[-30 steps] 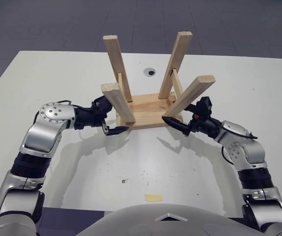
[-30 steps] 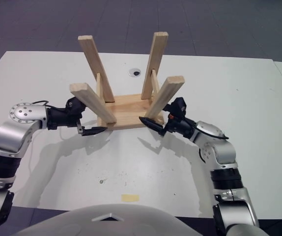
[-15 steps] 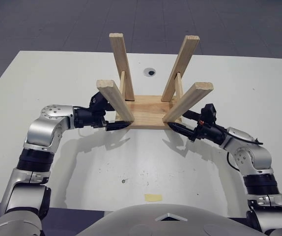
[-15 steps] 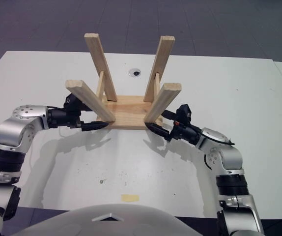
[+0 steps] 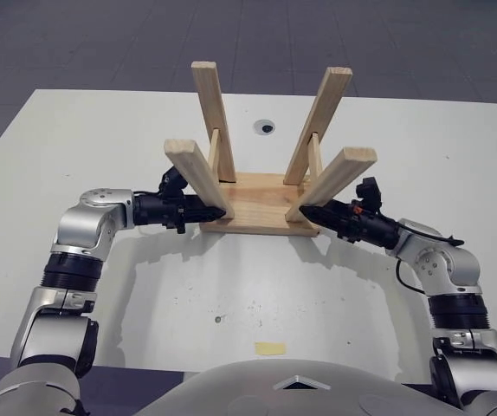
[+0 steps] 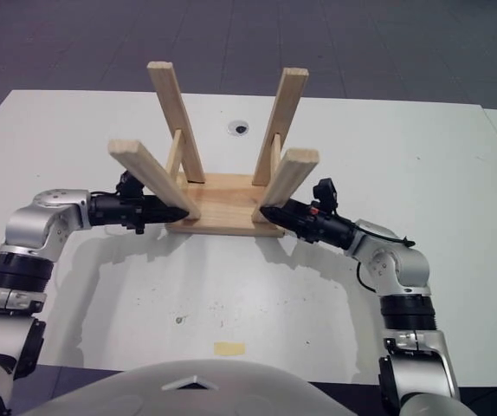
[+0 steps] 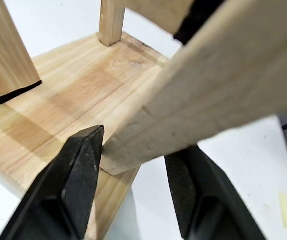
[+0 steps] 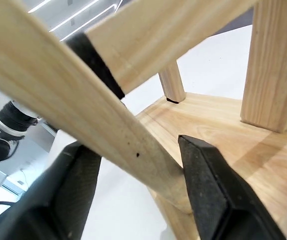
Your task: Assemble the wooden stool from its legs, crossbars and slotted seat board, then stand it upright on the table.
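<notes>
**While grippers straddle the near legs, stool lies inverted on table**

Where the stool (image 6: 222, 212) rests on the white table (image 5: 101, 130), its seat board (image 5: 257, 204) lies flat with four legs pointing up and splayed outward. The left gripper (image 5: 221, 211) is at the board's near-left corner, its fingers (image 7: 78, 170) spread on either side of the near-left leg (image 5: 192, 173) at its base. The right gripper (image 5: 306, 211) is at the near-right corner, its fingers (image 8: 213, 200) likewise apart around the near-right leg (image 5: 339, 173). Clamping pressure cannot be confirmed on either side. A grommet hole (image 5: 267, 127) lies beyond the board; a tape scrap (image 5: 270, 348) lies well nearer than it.
</notes>
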### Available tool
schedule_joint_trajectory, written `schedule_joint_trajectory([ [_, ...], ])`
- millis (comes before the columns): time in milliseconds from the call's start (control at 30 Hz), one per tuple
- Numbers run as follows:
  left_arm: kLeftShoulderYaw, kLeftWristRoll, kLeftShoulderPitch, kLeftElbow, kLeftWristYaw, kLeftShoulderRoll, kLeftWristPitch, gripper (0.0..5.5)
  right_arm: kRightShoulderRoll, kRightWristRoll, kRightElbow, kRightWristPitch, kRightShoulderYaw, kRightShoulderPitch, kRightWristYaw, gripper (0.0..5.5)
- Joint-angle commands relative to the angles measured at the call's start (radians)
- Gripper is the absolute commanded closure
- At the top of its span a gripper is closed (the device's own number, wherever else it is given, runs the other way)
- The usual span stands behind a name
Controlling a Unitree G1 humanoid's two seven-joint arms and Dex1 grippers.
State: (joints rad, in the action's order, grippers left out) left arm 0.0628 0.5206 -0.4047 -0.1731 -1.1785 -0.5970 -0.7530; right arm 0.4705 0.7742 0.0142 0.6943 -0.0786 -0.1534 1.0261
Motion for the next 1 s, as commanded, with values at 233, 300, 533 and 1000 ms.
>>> schedule_joint_trajectory([
  [233,-0.238,0.338,0.079,0.26,0.249,0.07,-0.488,3.98,-0.171,0.44,-0.235,0.272,-0.159,0.182,-0.319,3.74],
  [300,-0.296,0.357,0.029,0.225,0.346,0.119,-0.519,4.0,-0.218,0.478,-0.257,0.256,-0.171,0.207,-0.402,3.87],
  [533,-0.294,0.366,0.06,0.256,0.413,0.155,-0.508,3.18,-0.238,0.471,-0.237,0.189,-0.197,0.196,-0.533,2.75],
  [1000,-0.44,0.435,-0.076,0.152,0.516,0.214,-0.391,0.82,-0.228,0.427,-0.216,0.07,-0.266,0.197,-0.541,0.44],
])
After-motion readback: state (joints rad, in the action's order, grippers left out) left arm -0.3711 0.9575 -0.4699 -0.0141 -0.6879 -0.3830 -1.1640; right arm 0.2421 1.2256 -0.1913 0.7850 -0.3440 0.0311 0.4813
